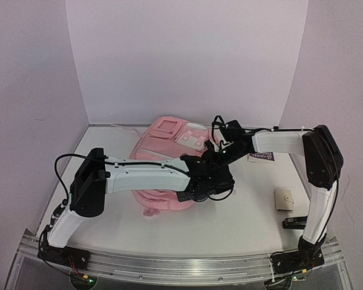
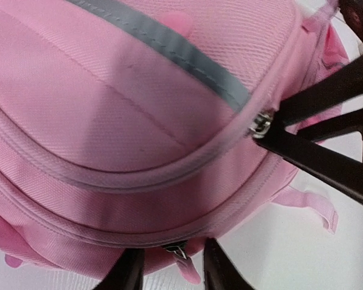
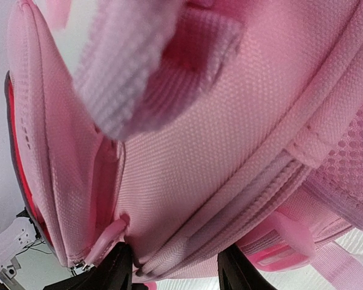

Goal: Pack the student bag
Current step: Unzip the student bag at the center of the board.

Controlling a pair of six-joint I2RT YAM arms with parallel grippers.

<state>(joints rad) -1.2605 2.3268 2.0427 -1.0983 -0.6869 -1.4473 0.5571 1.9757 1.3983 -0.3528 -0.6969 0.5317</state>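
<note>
The student bag [image 1: 163, 154], a big pink backpack, lies flat in the middle of the table with its white patch [image 1: 190, 140] at the far end. My left gripper [image 1: 195, 191] is at the bag's near right edge. In the left wrist view it [image 2: 174, 272] is open, its fingers on either side of a pink zipper pull [image 2: 184, 258]. My right gripper [image 1: 221, 154] is over the bag's right side. In the right wrist view it [image 3: 175, 272] grips a thick seamed fold of the bag [image 3: 187, 181]. Its black fingers [image 2: 314, 154] also show beside a metal zipper slider [image 2: 261, 124].
A beige pouch [image 1: 284, 198] and a small black item [image 1: 294, 223] lie near the right arm's base. A purple and white card [image 1: 261, 157] lies under the right forearm. White walls close off the back and sides.
</note>
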